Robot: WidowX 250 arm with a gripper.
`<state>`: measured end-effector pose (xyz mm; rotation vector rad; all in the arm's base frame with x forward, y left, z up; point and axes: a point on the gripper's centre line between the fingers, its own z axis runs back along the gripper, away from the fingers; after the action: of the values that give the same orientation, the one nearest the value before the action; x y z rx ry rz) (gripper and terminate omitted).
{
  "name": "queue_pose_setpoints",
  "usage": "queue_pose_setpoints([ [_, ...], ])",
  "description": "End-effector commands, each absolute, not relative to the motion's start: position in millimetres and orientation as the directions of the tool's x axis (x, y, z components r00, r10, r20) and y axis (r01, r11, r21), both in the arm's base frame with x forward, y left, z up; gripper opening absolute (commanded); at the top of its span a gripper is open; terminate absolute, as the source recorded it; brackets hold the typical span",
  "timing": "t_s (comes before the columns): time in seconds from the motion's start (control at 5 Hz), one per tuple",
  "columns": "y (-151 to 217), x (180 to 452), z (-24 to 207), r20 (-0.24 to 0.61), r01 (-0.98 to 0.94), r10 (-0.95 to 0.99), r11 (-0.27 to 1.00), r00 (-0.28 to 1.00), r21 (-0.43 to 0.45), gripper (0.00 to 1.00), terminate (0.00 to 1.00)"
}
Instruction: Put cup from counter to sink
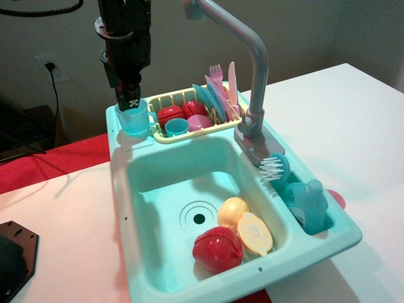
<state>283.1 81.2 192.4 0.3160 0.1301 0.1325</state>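
Note:
The translucent light-blue cup (135, 119) stands upright on the mint-green counter (118, 140), the back-left corner ledge of the toy sink unit, with its handle to the right. My gripper (129, 103) hangs straight down over the cup. Its dark fingertips are at the cup's rear-left rim, and I cannot tell whether they pinch the rim. The sink (158, 189) is the deep mint-green basin in front of the cup, with a round drain (199, 218) and a tall grey faucet (254, 69) at its right.
A yellow dish rack (165, 100) behind the basin holds a small teal cup (177, 126), red toys and upright plates and cutlery. Red (218, 248) and yellow (245, 224) toy foods lie in the basin's front right. A brush (275, 167) and blue bottle (309, 202) sit at right.

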Motion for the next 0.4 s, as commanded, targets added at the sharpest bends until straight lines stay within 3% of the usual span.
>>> queue_pose_setpoints([
  [0.0,81,283,192,-0.107,-0.109,0.150,0.942,0.983,0.317,1.00,0.00],
  [0.2,87,294,188,-0.102,-0.126,0.169,0.933,0.980,0.338,1.00,0.00],
])
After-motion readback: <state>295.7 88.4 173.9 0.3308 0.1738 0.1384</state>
